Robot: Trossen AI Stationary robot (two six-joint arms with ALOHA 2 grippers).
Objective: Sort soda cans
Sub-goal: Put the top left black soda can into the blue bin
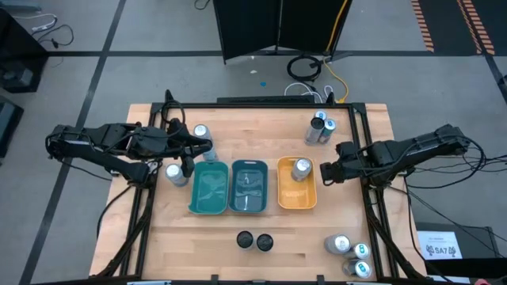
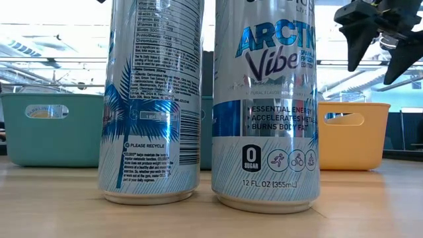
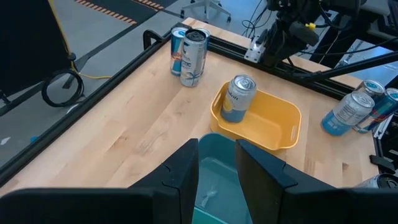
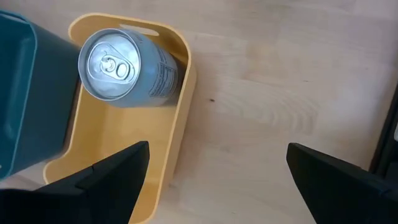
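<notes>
Can (image 1: 301, 169) standing upright in orange tray (image 1: 296, 199), right gripper (image 1: 327, 170) just beside it, fingers wide and empty, left gripper (image 1: 201, 150) partly open, empty over teal tray (image 1: 208, 190); next likely fetch another can.

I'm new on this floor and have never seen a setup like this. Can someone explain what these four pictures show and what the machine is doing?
It is a two-armed robot at a wooden table, sorting soda cans. One picture looks straight down, one sits at table height, and two come from cameras on the arms' wrists.

In the middle stand three bins: a green bin, a blue bin and a yellow bin. One silver can stands in the yellow bin. Other cans wait in small groups near the table's edges; the two big cans fill the table-height picture because they stand right at that camera.

The left gripper is partly open above the green bin's edge and holds nothing that I can see. The right gripper is open and empty, just beside the yellow bin.
</notes>
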